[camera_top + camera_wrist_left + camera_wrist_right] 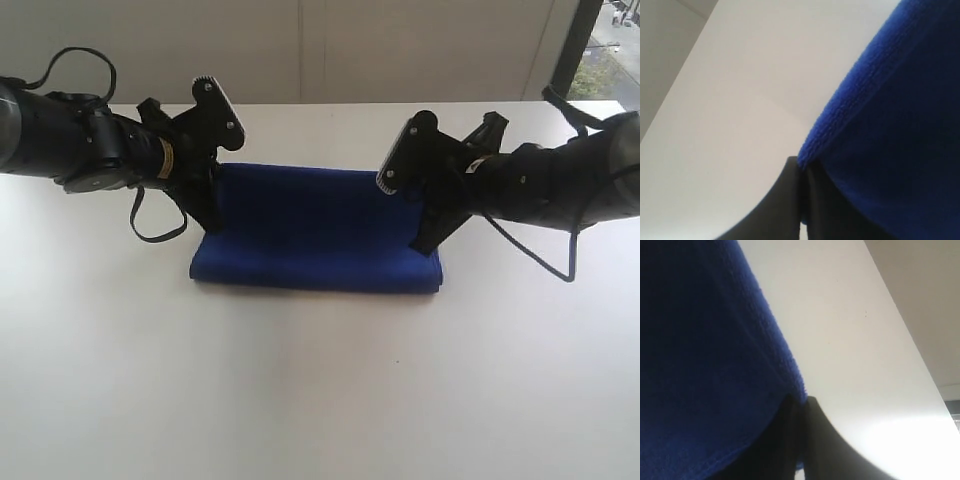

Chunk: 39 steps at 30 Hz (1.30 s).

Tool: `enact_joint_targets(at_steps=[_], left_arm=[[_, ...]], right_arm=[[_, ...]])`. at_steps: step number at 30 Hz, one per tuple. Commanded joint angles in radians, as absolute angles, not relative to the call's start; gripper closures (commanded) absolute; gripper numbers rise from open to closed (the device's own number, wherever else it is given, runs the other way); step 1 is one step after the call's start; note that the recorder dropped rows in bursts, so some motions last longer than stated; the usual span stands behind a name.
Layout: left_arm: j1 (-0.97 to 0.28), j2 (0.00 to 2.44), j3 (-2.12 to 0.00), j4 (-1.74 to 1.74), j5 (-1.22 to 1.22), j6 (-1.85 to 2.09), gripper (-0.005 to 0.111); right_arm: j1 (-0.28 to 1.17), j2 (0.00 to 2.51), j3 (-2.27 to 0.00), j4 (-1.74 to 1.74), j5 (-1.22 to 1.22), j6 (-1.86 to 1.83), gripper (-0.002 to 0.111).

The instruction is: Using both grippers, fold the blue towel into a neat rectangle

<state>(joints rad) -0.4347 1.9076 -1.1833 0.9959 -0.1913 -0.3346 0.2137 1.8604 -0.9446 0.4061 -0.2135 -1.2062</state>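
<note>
The blue towel (315, 225) lies as a wide doubled band on the white table (300, 380), its rounded fold towards the near edge. My left gripper (216, 172) is shut on the towel's far left corner and my right gripper (405, 190) on its far right corner. In the left wrist view the black fingers (785, 200) of the left gripper (801, 167) meet with a strip of towel (900, 125) pinched between them. The right wrist view shows the right gripper (805, 402) the same way, its fingers (830, 450) shut on the towel (700, 365). No white tag shows.
A pale wall (350, 50) rises behind the table's far edge, with a window (610, 40) at the far right. Black cables (155, 225) hang from both arms beside the towel. Bare tabletop spreads in front of the towel.
</note>
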Motion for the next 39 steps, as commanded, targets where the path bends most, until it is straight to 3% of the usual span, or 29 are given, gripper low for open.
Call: enact_joint_targets(at_steps=[1,7,11,14,17,21,24,27,30,36,39], left_arm=[[-0.418,1.929,-1.189,0.993,-0.267,-0.312,0.107],[-0.418,1.966,-1.230,0.934,-0.249,-0.290,0.107],[-0.418,1.966,-1.256,0.931,-0.254,-0.290,0.106],[-0.418,1.966,-1.258,0.931,-0.258,-0.284,0.094],[-0.418,1.966,-1.258,0.931,-0.259,-0.284,0.073],[-0.418,1.966,-1.258,0.931,-0.260,-0.284,0.050],[-0.418,1.966,-1.258,0.931,-0.258,-0.279,0.047],[-0.418,1.966,-1.258,0.931,-0.243,-0.274,0.047],[-0.418,1.950,-1.258,0.920,-0.181,-0.274,0.051],[-0.418,1.895,-1.258,0.873,0.000,-0.355,0.086],[-0.420,1.872,-1.258,0.867,0.055,-0.446,0.104]], right_arm=[[0.207,1.890,-0.946,0.417,-0.276,-1.200,0.108],[0.207,1.912,-0.946,0.433,-0.332,-1.200,0.108],[0.207,1.912,-0.946,0.447,-0.407,-1.200,0.095],[0.207,1.912,-0.946,0.454,-0.427,-1.200,0.078],[0.207,1.912,-0.946,0.454,-0.427,-1.200,0.065],[0.207,1.912,-0.946,0.454,-0.428,-1.200,0.060],[0.207,1.912,-0.946,0.454,-0.428,-1.200,0.060],[0.207,1.912,-0.946,0.455,-0.428,-1.200,0.063],[0.209,1.889,-0.946,0.530,-0.423,-1.143,0.074],[0.209,1.795,-0.946,0.655,-0.270,-1.008,0.101],[0.209,1.758,-0.946,0.661,-0.118,-0.978,0.108]])
